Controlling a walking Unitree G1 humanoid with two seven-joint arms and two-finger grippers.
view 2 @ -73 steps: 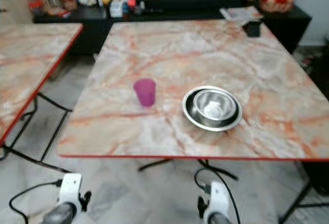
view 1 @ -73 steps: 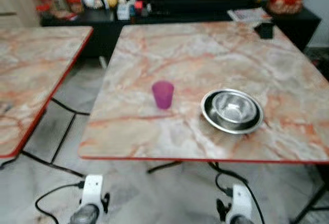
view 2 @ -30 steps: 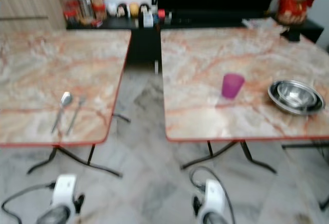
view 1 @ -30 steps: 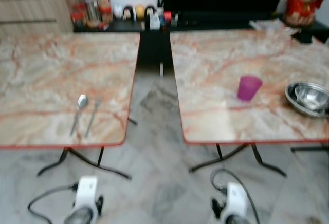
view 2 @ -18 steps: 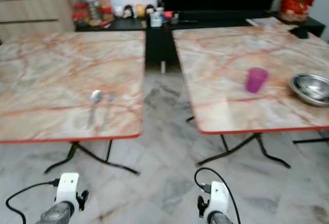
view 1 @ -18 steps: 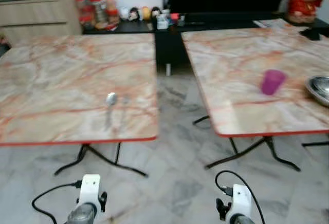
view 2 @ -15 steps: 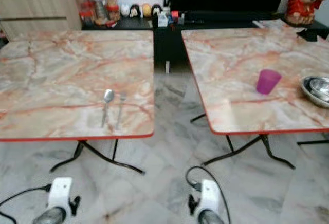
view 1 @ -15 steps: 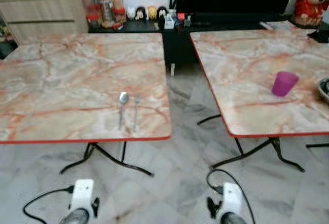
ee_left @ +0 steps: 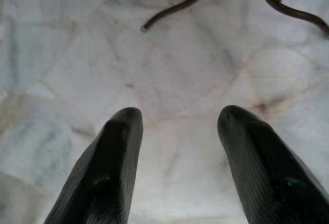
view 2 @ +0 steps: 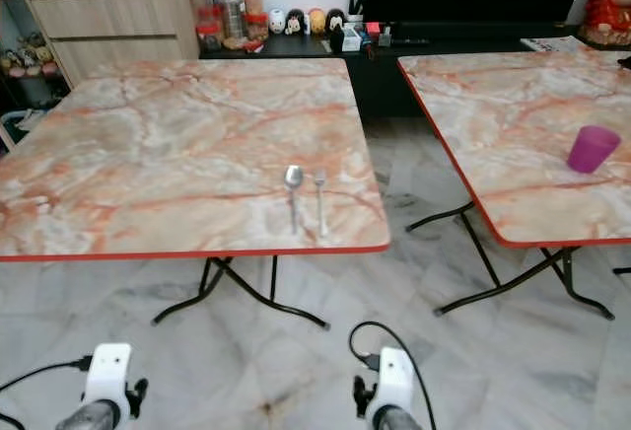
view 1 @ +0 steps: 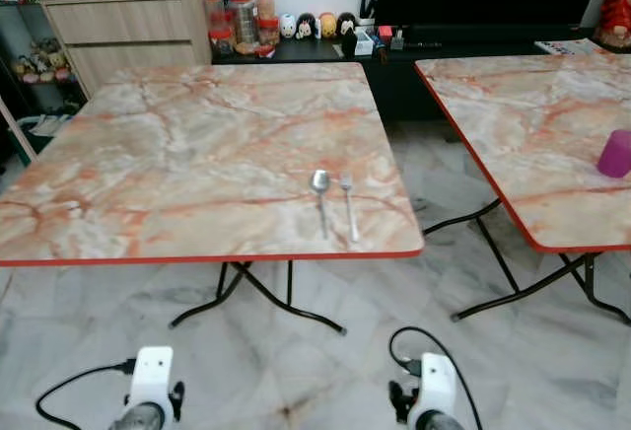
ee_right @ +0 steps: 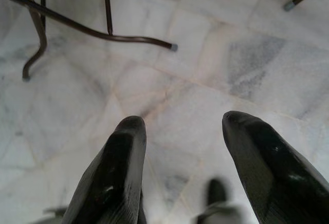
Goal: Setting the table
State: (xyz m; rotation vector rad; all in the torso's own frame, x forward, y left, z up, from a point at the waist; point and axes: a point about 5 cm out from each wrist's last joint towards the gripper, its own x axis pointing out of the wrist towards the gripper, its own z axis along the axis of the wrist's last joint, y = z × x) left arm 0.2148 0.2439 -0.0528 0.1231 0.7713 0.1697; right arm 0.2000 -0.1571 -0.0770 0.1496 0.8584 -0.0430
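Cutlery, a silver metal spoon (view 1: 319, 183) and fork (view 1: 347, 191), lies ahead on the marble surface (view 1: 177, 154), well beyond both released tools (ee_left: 177, 118) (ee_right: 182, 124), so the robot should approach squarely before reaching.

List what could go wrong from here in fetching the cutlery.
1. The spoon and fork lie flat, close side by side near the table edge; a grab may catch both or knock one off.
2. Both are thin, so the open left tool or right tool may slip.
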